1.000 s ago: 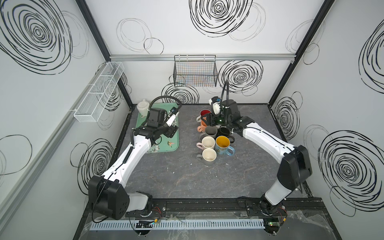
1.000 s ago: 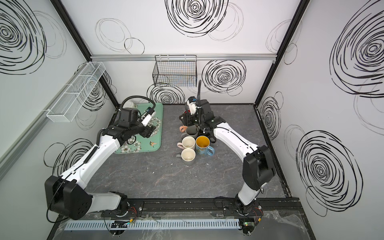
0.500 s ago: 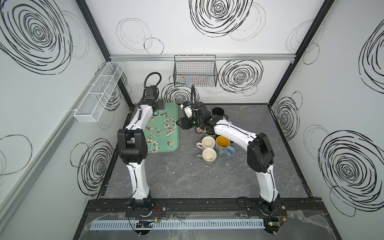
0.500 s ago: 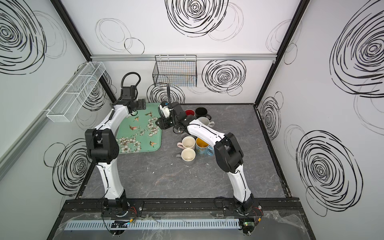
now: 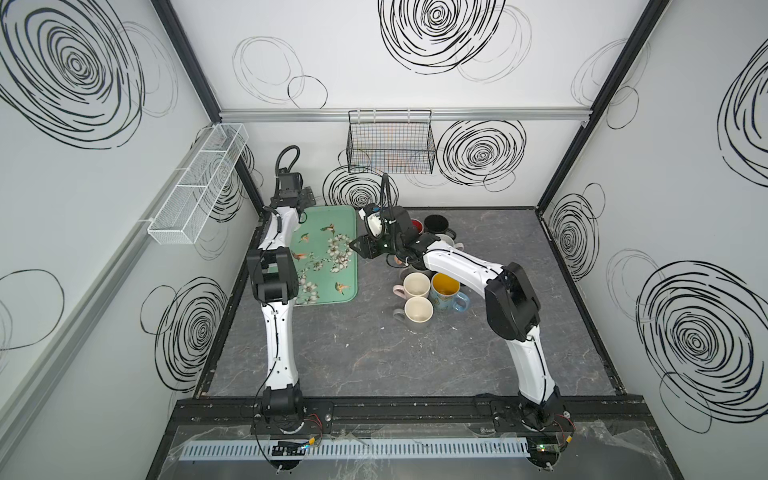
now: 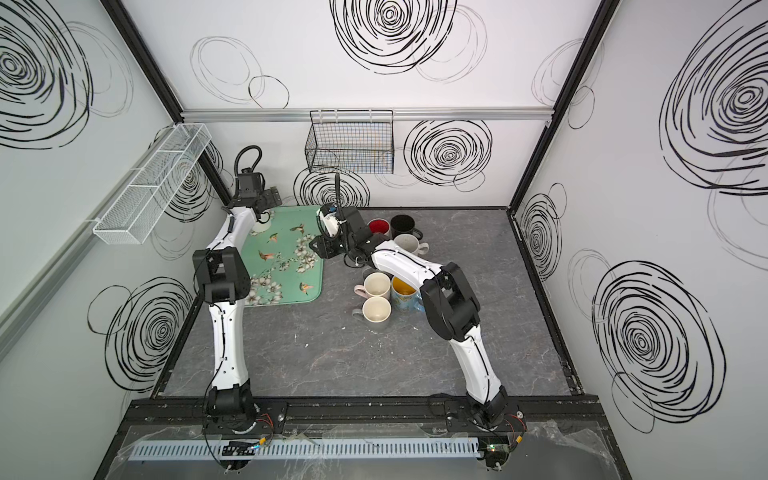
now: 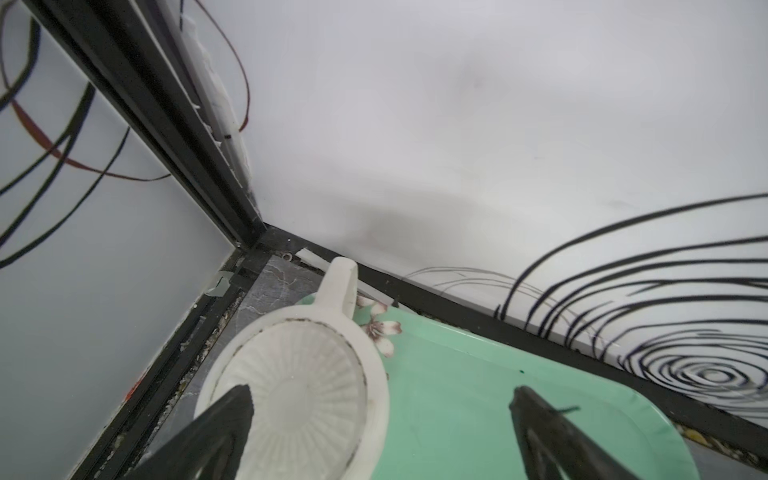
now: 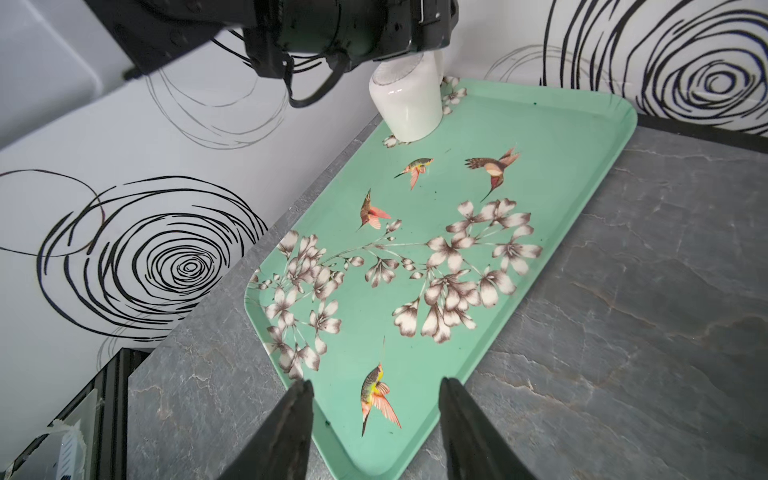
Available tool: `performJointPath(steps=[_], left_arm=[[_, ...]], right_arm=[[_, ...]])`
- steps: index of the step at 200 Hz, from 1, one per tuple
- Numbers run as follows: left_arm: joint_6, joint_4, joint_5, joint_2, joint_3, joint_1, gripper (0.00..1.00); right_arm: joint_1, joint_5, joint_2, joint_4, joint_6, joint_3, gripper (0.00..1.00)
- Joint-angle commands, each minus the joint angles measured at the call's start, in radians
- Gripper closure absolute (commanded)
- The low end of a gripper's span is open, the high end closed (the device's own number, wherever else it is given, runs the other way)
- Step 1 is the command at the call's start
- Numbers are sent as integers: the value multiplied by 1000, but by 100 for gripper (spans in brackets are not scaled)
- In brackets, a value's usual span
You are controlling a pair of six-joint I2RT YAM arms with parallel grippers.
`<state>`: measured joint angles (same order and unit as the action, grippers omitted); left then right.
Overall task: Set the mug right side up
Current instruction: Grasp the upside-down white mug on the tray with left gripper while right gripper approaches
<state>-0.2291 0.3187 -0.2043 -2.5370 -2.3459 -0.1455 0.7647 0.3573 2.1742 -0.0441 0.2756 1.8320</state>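
Left wrist: white mug (image 7: 299, 395) upside down.

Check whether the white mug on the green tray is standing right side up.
No, the white mug sits mouth down on the green tray, its ribbed base facing up.

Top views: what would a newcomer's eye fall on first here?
First, the mint-green tray painted with birds and blossoms, at the far left of the table. On its far corner a white mug stands upside down, with the left claw open over it. To the tray's right, a cluster of colourful mugs stands mid-table.
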Motion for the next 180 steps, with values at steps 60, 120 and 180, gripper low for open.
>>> performJointPath(steps=[60, 120, 180], left_arm=[[-186, -70, 84, -96, -101, -49, 1], [-199, 54, 147, -126, -121, -30, 13], [-112, 90, 200, 45, 90, -8, 19]], right_arm=[[-27, 70, 24, 91, 84, -4, 49], [-38, 60, -16, 96, 86, -67, 49], [-38, 70, -36, 69, 79, -79, 49]])
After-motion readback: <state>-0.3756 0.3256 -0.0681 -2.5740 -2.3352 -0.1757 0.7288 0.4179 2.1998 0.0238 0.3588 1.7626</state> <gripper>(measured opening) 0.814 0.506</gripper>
